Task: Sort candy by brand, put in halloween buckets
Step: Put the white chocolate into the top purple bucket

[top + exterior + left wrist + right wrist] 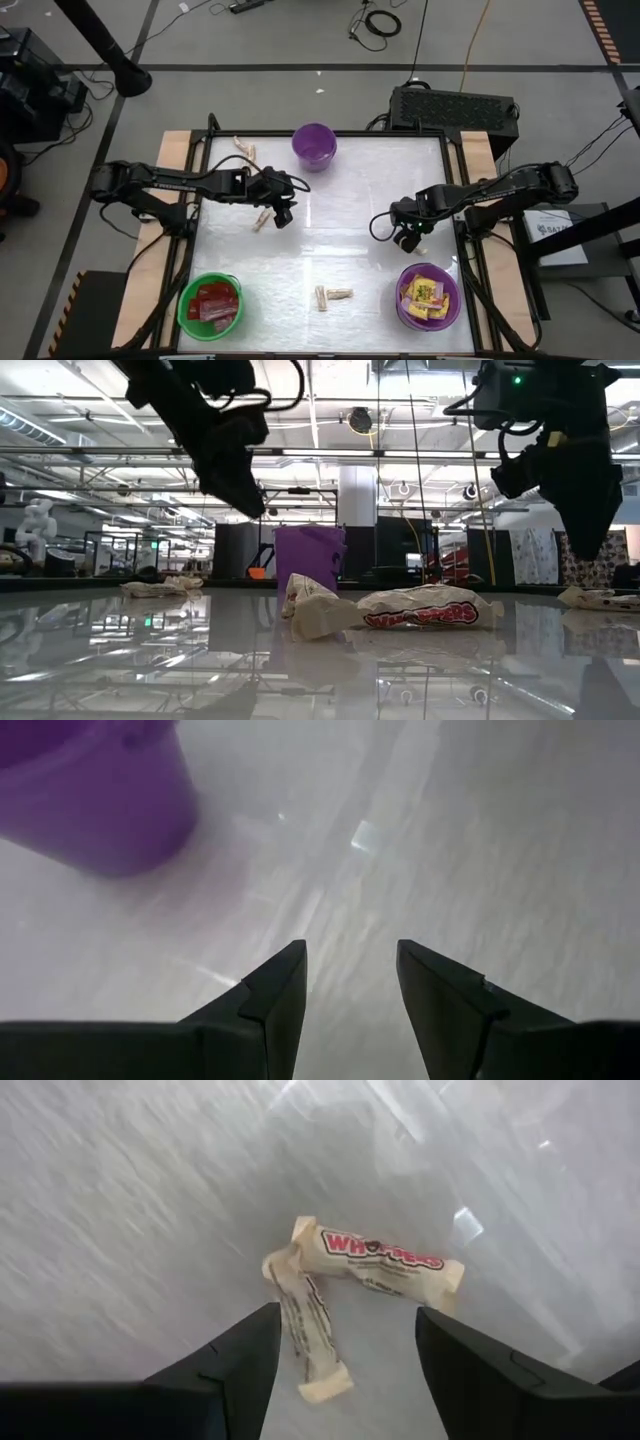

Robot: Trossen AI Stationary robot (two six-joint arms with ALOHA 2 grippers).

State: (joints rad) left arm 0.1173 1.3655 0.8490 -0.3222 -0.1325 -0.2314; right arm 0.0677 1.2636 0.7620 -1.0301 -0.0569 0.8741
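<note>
- Tan wrapped pieces [345,1295] are lying below the right gripper [345,1370], its fingers spread and empty
- Left gripper [350,990] is hovering spread, holding nothing, near a purple bucket [95,790]

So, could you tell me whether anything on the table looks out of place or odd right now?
Nothing is spilled or damaged. Tan Whoppers pieces lie loose near the table's front, more by the back-left corner and one by the left gripper, while the far purple bucket looks empty.
</note>
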